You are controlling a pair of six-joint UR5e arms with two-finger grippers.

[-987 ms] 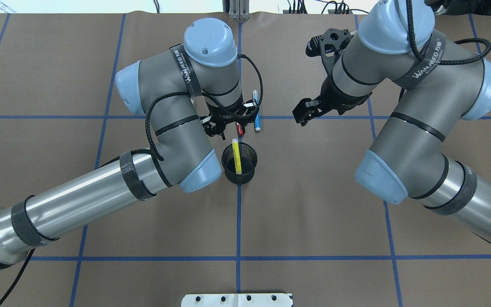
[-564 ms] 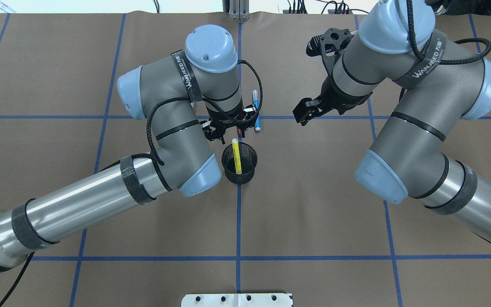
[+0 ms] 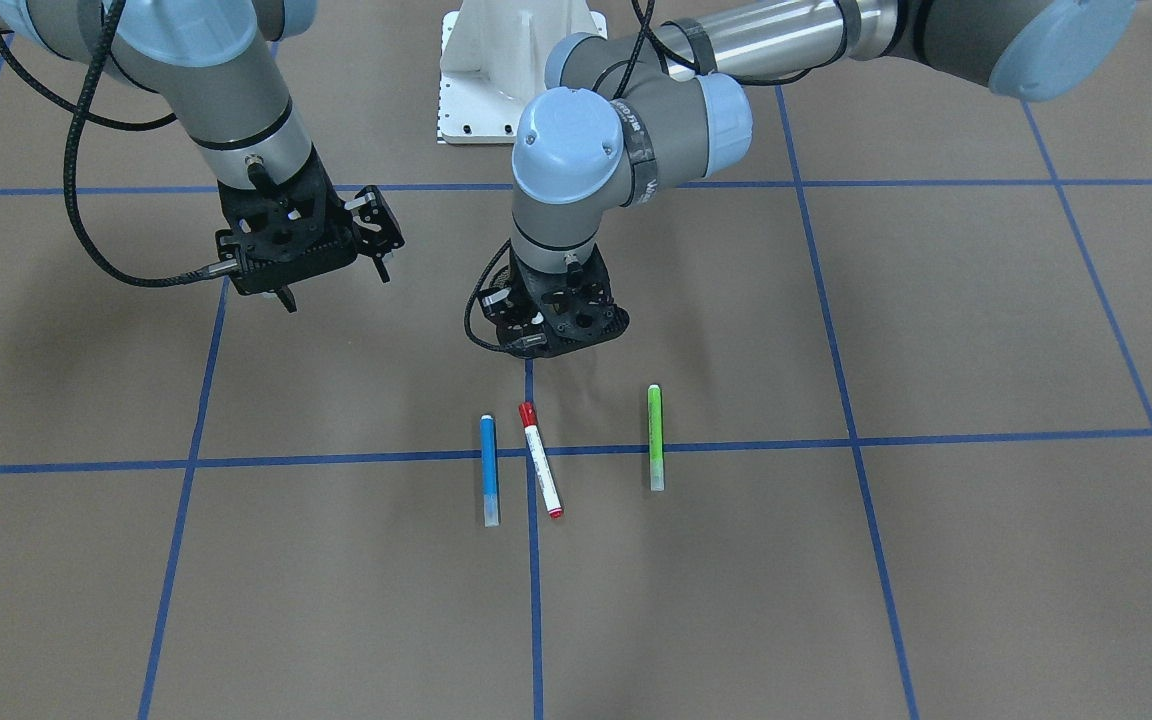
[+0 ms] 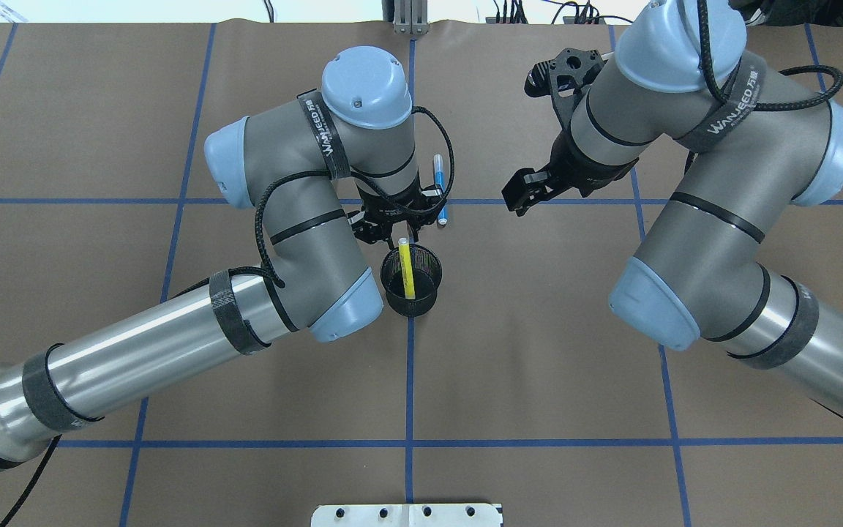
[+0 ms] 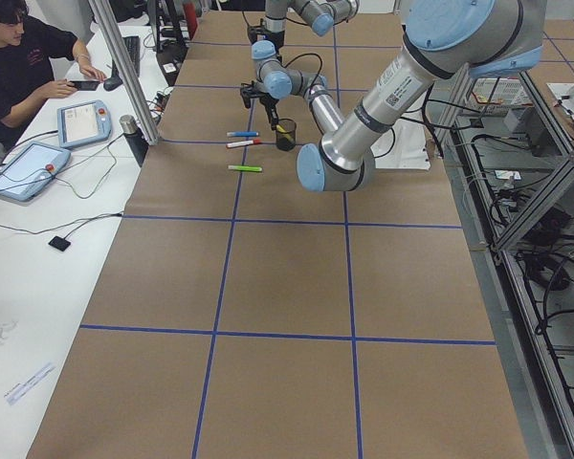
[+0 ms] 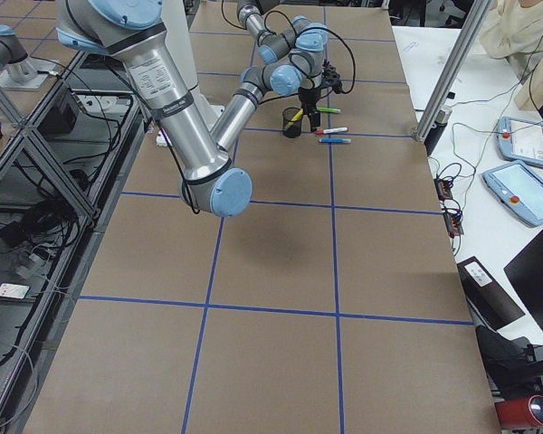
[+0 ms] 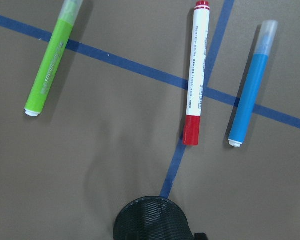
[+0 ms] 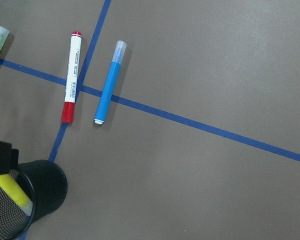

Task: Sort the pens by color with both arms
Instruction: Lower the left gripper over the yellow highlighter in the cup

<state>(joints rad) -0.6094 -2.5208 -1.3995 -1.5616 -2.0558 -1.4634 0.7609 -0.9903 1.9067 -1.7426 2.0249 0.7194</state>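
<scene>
Front view showed the green pen [image 3: 654,437], hidden overhead, pointing away from the cup [image 4: 411,282]; right gripper [image 3: 334,285] jaws apart, left gripper [image 3: 556,325] unclear.

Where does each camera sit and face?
Front-facing: across the table, facing the robot; left arm, right arm.
Overhead: behind the robot, looking down; both arms, mesh cup.
Exterior left: table's left end; left arm nearest.
Exterior right: opposite end; right arm nearest.
Left wrist: down at green pen, red-capped pen, blue pen; no arm.
Right wrist: down; shares red-capped, blue pens.
</scene>
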